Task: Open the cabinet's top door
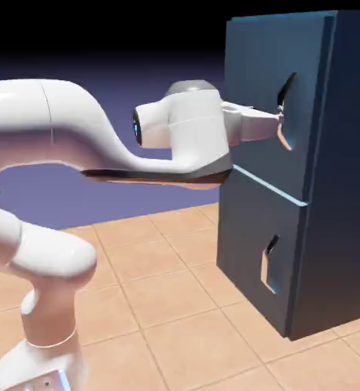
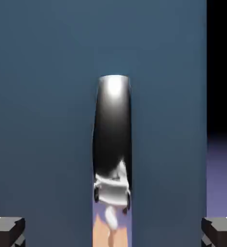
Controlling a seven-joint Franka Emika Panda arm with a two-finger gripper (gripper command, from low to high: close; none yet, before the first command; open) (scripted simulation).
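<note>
Tiled floor (image 1: 160,290) in warm tan, running beneath a dim blue-violet backdrop (image 1: 49,195). At the exterior view's left, white arm (image 1: 53,122), bent and reaching across to the right. Next along, gripper (image 1: 279,122) at the upper handle (image 1: 288,99), jaws spread wide, pinching nothing. Behind that handle, top door (image 1: 263,69), shut, on the upper part of the dark-blue cabinet (image 1: 347,176) at the exterior view's right. Below, past a pale seam, lower door (image 1: 248,252) with a smaller handle (image 1: 270,263), to be left alone.

Likely to handle as a stiff, smooth panel, fairly heavy, swinging on a hinge rather than coming straight out. Best taken by the upright middle of the curved silver bar, one finger on each side, then drawn back along an arc. Glossy metal, so perhaps slippery under a light pinch; not likely fragile.

Seen only from the hand: both fingertips (image 2: 219,232) well apart, to either side of the bar, with blue door face showing in between; also pale reflections down the metal. Seen only from outside: both doors, seam, floor tiles, and reach of the arm. Contact with the bar: cannot tell for certain from outside.
</note>
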